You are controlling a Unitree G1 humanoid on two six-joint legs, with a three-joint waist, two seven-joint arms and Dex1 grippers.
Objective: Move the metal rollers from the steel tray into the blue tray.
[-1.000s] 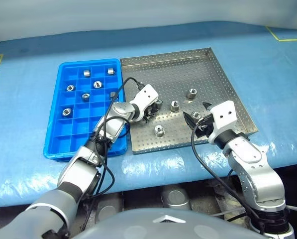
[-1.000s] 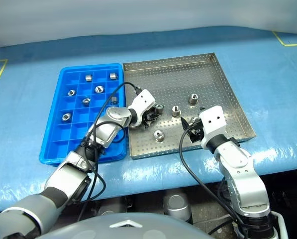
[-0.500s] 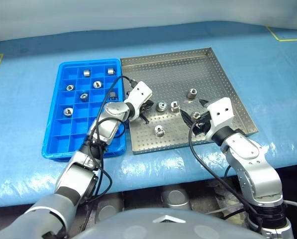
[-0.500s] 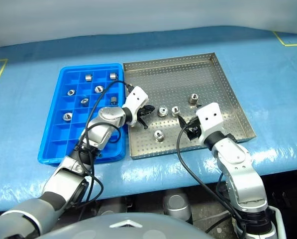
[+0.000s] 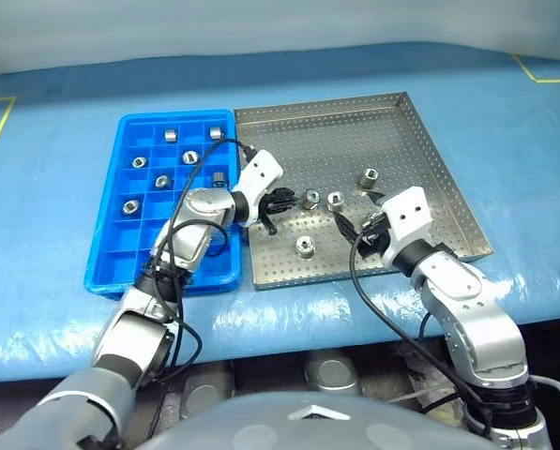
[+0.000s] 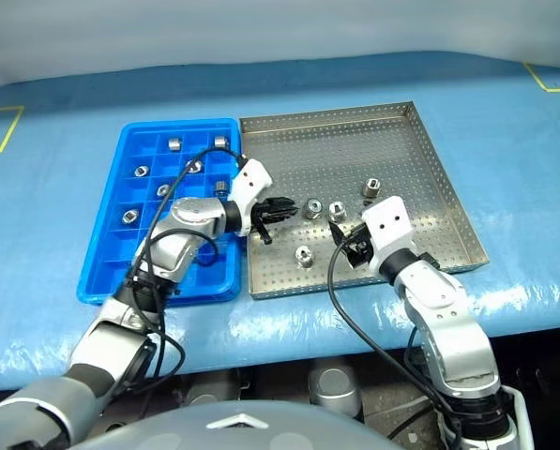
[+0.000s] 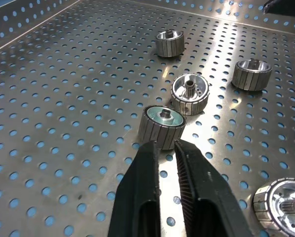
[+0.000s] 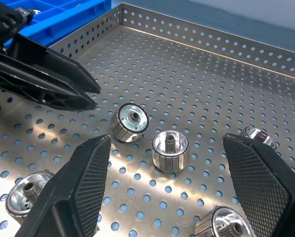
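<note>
Several metal rollers [image 5: 310, 198] lie loose on the steel tray [image 5: 430, 150]; several more sit in compartments of the blue tray [image 5: 120, 253] to its left. My left gripper [image 7: 168, 148] hovers low over the steel tray's left part, its fingers a narrow gap apart and empty. The nearest roller [image 7: 162, 126] lies just past its tips. My right gripper [image 8: 167, 143] stands wide open over the tray's right front. Two rollers [image 8: 132, 121] lie ahead of its fingers [image 8: 73, 192], and the left gripper [image 8: 83, 91] faces it.
The trays sit side by side on a blue table cover [image 5: 54, 309]. One roller [image 5: 305, 246] lies alone near the steel tray's front rim, another [image 5: 369, 177] further back. Black cables [image 5: 355, 281] trail from both wrists.
My left gripper has drawn back from the roller it was at, towards the blue tray. That roller now lies free beside another one. The right arm has shifted a little to the left.
</note>
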